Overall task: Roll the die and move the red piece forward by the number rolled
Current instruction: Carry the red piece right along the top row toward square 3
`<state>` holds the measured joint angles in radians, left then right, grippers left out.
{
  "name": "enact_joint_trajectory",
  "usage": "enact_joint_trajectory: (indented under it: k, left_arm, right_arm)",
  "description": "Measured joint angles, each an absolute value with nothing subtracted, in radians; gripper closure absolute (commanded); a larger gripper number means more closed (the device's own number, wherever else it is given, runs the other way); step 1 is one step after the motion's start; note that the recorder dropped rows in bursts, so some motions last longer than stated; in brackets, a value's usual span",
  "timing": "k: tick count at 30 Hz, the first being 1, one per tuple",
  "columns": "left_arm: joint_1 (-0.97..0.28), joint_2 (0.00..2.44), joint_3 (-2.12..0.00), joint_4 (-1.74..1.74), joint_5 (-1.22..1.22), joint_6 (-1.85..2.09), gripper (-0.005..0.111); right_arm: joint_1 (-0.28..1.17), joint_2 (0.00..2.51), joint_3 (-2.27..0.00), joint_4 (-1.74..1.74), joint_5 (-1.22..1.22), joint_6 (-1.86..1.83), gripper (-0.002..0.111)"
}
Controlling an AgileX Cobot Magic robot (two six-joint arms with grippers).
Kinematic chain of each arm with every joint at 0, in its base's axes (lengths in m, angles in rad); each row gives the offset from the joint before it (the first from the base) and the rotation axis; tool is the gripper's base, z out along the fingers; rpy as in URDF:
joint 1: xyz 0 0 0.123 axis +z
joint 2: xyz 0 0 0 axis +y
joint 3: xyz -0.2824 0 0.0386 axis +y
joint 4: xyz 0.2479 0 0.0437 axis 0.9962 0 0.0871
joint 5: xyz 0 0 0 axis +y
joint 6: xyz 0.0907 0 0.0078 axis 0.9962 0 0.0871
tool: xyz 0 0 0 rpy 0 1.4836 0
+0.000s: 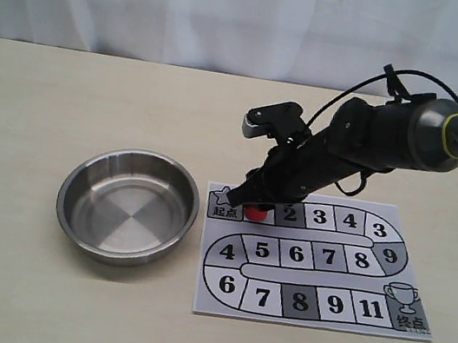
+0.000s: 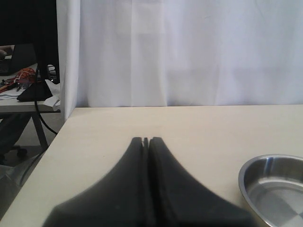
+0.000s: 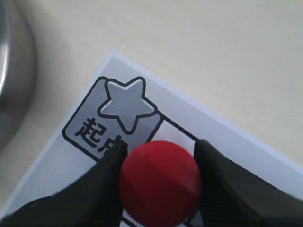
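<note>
While your right gripper (image 3: pixel 161 146) pinches the red piece (image 3: pixel 160 184) on the board (image 1: pixel 210 296), beside the start star: moving step, judged. Left gripper (image 2: pixel 146 142): closed, empty. Next: lift, count squares; die unseen.

This looks like a robotics lab. A pale table (image 1: pixel 92 96) is screened off behind by a plain white curtain (image 1: pixel 238 14), and a black robot arm (image 1: pixel 376 134) reaches over it. Past the curtain's edge, the left wrist view shows a dim room with a desk (image 2: pixel 14 103) piled with clutter (image 2: pixel 23 78)
</note>
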<state>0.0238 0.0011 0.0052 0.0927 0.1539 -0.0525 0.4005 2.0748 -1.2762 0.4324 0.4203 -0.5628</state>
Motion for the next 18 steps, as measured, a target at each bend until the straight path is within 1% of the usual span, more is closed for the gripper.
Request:
enact_joint_trajectory:
  k: [8, 18]
  left_arm:
    - [0.024, 0.001, 0.005, 0.093, 0.154, -0.053, 0.107]
    - [0.024, 0.001, 0.005, 0.093, 0.154, -0.053, 0.107]
  right_arm:
    - [0.391, 1.993, -1.276, 0.383, 0.42, -0.559, 0.104]
    - [0.295, 1.973, -1.266, 0.374, 0.447, -0.509, 0.104]
